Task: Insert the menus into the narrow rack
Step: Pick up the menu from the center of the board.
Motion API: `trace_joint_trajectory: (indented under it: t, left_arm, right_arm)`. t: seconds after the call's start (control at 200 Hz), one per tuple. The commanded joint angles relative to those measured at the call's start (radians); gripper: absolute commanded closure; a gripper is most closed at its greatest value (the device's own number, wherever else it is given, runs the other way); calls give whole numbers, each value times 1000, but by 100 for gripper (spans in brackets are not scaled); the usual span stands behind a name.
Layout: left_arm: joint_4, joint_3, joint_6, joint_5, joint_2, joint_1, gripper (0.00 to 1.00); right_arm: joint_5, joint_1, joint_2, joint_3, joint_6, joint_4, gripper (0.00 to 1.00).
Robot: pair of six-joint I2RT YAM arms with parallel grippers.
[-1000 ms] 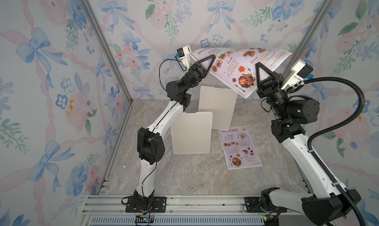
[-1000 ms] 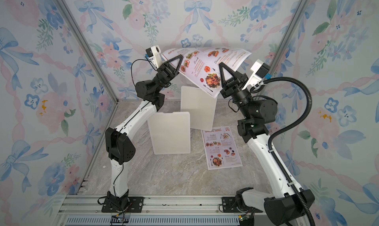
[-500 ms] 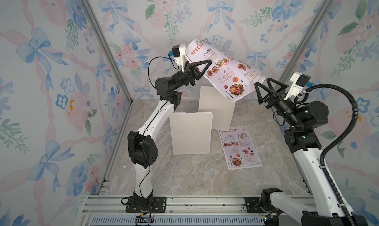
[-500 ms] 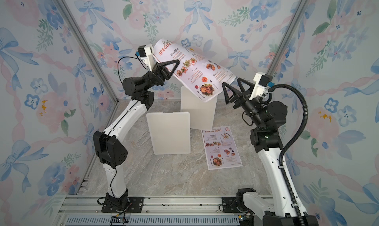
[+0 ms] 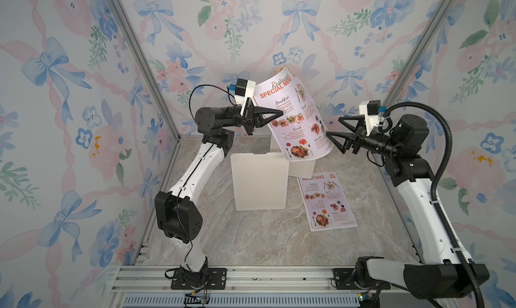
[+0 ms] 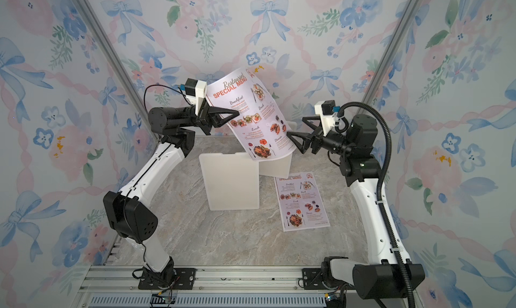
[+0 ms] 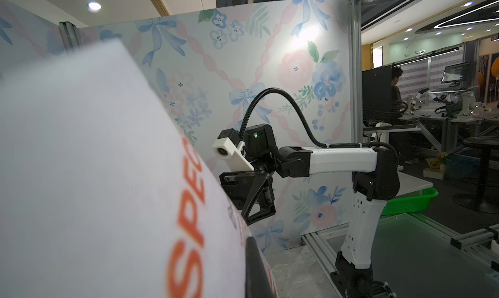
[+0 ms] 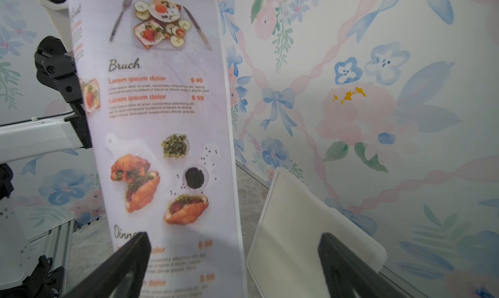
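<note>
One of the menus hangs curved and nearly upright over the narrow rack, heading uppermost. My left gripper is shut on its left edge; in the left wrist view the sheet fills the frame beside the gripper. My right gripper stands open at the sheet's lower right edge, gripping nothing. In the right wrist view that edge lies between the wide-apart fingers of the gripper. The narrow rack is a set of white upright panels; its rear panel is close by.
A second menu lies flat, face up, on the marble table right of the rack. Floral walls with aluminium posts close in the left, back and right. An aluminium rail carrying both arm bases runs along the front.
My right gripper opened, let go of the menu and moved lower. My left gripper swung the sheet from spread overhead to hanging nearly upright over the rack.
</note>
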Motion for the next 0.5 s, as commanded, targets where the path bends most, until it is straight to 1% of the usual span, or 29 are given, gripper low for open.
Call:
trace_joint_trajectory:
  t: [0.0, 0.08, 0.11, 0.12, 0.135, 0.175, 0.21, 0.23, 0.245, 0.275, 0.35, 0.44, 0.495]
  left_arm:
    - [-9, -18, 4, 36, -25, 38, 100]
    - [-34, -73, 58, -3, -68, 57, 100]
    - [-93, -80, 118, -35, -82, 64, 100]
    - [-147, -76, 142, -49, -86, 65, 100]
    - [-233, -69, 200, -73, -92, 66, 100]
    - [-497, -36, 416, -142, -115, 60, 100]
    - [-686, -4, 588, -212, -135, 42, 100]
    - [-792, 14, 661, -260, -143, 27, 100]
    - [-840, 23, 704, -283, -148, 20, 100]
    - [-866, 25, 729, -288, -157, 11, 100]
    - [-866, 38, 715, -268, -155, 5, 100]
    - [-878, 42, 729, -276, -156, 11, 100]
    - [-899, 59, 741, -253, -149, 14, 100]
  right_arm:
    - [-25, 48, 20, 95, -125, -139, 1]
    - [18, 70, 24, 107, -136, -152, 1]
    - [28, 77, 23, 101, -129, -136, 1]
    - [33, 78, 21, 98, -127, -132, 1]
    - [40, 82, 20, 95, -125, -126, 1]
    - [65, 91, 18, 89, -122, -119, 1]
    - [86, 99, 17, 85, -122, -119, 1]
    - [91, 99, 17, 85, -122, -119, 1]
    - [92, 101, 17, 85, -122, -119, 1]
    - [86, 99, 17, 83, -117, -116, 1]
    - [56, 89, 24, 100, -116, -130, 2]
    - [9, 67, 45, 137, -137, -187, 2]
    - [-22, 50, 68, 174, -147, -224, 2]
